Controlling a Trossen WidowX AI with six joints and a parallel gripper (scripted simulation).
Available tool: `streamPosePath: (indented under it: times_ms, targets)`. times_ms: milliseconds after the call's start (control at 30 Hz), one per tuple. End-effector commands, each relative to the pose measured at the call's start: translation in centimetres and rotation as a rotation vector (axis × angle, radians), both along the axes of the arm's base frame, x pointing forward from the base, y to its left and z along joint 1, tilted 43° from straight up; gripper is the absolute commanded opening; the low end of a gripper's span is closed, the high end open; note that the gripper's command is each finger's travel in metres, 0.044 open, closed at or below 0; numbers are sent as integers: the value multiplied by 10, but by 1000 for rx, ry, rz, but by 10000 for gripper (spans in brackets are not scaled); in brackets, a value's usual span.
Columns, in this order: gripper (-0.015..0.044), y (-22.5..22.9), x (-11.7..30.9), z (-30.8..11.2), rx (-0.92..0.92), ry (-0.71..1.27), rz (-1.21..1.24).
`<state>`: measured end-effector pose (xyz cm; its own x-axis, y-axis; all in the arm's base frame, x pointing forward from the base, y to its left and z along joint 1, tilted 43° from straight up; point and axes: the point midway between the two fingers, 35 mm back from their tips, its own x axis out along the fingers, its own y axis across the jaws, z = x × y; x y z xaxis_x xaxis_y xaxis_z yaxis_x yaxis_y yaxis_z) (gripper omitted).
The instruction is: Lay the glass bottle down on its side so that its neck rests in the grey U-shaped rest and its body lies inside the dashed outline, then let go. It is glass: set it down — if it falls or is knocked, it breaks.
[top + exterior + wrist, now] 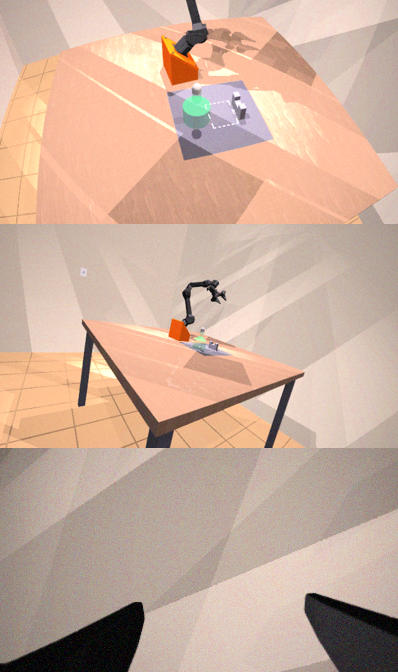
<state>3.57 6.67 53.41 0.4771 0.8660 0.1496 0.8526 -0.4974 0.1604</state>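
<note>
Green glass forms the wide body of the bottle [196, 113] [200, 339], which stands upright on a grey-violet mat [199, 146] [222, 352], with a pale rounded top on its narrow neck. In the top view its body overlaps the near corner of the dashed outline [225, 126]; whether its base crosses that line cannot be told. The grey U-shaped rest [242, 112] [213, 346] stands on the same mat, just beyond the outline on the side away from the bottle, its two prongs pointing up. Between bottle and rest lies only the outlined patch, with no object standing in the way there.

An orange wedge-shaped block [184, 73] [178, 330] stands on the wooden table [93, 149] [149, 373] just beside the mat, near the bottle; it is the closest bulky thing to it. The black arm [194, 15] [188, 302] rises from the block's sloping face and arches high over the table. Its gripper [222, 299] [222, 606] is open, the fingers well apart with nothing between them, well above the bottle and touching neither it nor the rest. A white wall plate [83, 272] sits on the wall behind.
</note>
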Motion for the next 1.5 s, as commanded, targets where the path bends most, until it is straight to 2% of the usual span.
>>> streamPosePath:
  times_ms: [0, 33, 267, 467, 667, 867, 1067, 1267, 1467]
  targets:
    - [426, 2, 1, -1, -10, -3, -6]
    - [440, 5, 4, -2, -23, -9, -14]
    - [440, 44, 44, -25, -229, -66, -138]
    - [440, 76, 107, -67, -500, -102, -229]
    - [440, 76, 180, -121, -764, -103, -279]
    - [440, 46, 247, -190, -972, -18, -263]
    - [440, -11, 292, -256, -1111, 77, -243]
    - [440, -74, 307, -328, -1157, 174, -171]
    - [440, -138, 294, -393, -1138, 277, -129]
